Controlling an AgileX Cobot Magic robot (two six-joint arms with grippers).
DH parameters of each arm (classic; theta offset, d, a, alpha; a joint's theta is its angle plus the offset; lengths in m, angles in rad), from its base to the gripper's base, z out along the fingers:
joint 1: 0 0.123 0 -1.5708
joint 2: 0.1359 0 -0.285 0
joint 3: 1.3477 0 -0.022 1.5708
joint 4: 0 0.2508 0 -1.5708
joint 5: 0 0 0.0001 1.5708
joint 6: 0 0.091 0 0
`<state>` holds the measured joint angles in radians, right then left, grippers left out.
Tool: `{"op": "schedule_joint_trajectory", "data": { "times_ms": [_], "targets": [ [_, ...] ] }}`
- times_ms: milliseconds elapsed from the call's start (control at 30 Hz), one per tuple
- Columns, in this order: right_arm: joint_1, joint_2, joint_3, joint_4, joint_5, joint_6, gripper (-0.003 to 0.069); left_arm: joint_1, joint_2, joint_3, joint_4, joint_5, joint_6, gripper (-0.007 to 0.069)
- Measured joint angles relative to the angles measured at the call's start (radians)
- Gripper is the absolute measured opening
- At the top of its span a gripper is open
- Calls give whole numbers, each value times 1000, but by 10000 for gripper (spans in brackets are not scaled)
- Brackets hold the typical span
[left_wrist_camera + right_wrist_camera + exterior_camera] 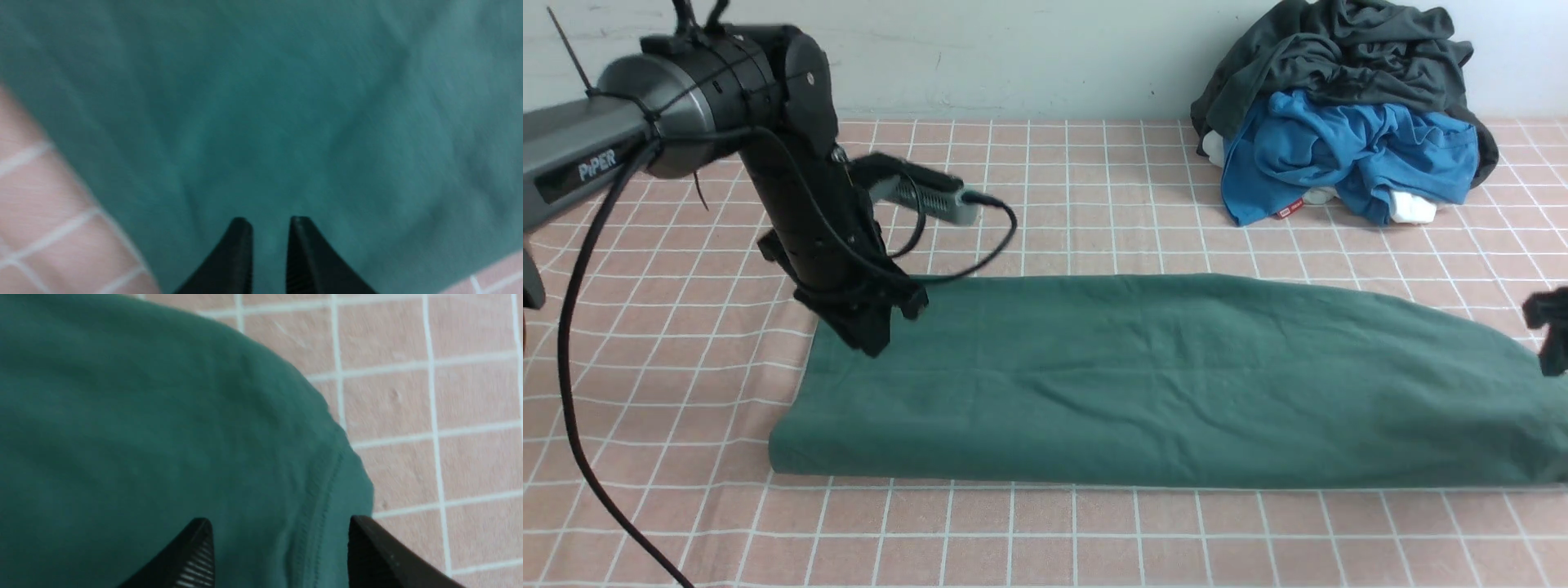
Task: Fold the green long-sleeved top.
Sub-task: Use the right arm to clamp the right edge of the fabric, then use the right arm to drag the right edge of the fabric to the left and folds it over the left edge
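The green long-sleeved top (1160, 384) lies folded into a long band across the checked cloth, its sleeves and collar hidden. My left gripper (872, 336) hangs over the band's far left corner. In the left wrist view its fingers (270, 222) stand a narrow gap apart above blurred green fabric (286, 102), with nothing between them. My right gripper (1553, 331) shows only at the picture's right edge, over the top's right end. In the right wrist view it (280, 522) is partly open, straddling a stitched hem of the top (143, 416) from above.
A heap of clothes sits at the back right: a dark grey garment (1339, 57) over a bright blue one (1347, 155) with a red tag (1288, 211). The pink checked tablecloth (1094, 204) covers the table. The left arm's black cable (572, 367) hangs at front left.
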<state>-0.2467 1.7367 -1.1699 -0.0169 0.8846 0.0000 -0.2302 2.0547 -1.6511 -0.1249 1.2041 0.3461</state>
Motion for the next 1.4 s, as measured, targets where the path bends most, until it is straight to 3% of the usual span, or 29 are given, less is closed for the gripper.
{"op": "schedule_joint_trajectory", "data": {
  "times_ms": [67,200,567,700,867,900,1000,1167,1233,1400],
  "targets": [
    [-56,18,42,24,-29,0,451,-11,0,66,-4,-16,3,18],
    [-110,77,70,48,-60,0,487,-14,0,158,-14,-79,8,-3],
    [-75,122,74,166,-121,-77,470,-14,-6,185,-18,-111,16,-3],
    [-75,126,74,162,-121,-79,375,-14,-9,185,-18,-112,19,-3],
    [-75,137,73,149,-114,-82,178,-14,-9,185,-18,-112,23,-3],
    [-75,137,73,146,-114,-82,169,-14,-9,185,-18,-112,23,-3],
    [-74,135,57,119,-93,-84,31,-14,-11,185,-18,-112,40,-3],
    [-69,98,24,33,-48,-61,0,-14,-35,187,-17,-112,45,-3],
    [-66,38,-27,-55,-4,-21,0,-14,-90,189,-13,-111,46,-3],
    [-18,-67,-136,-108,63,-9,0,-14,-218,189,17,-110,47,-3]
  ]
}}
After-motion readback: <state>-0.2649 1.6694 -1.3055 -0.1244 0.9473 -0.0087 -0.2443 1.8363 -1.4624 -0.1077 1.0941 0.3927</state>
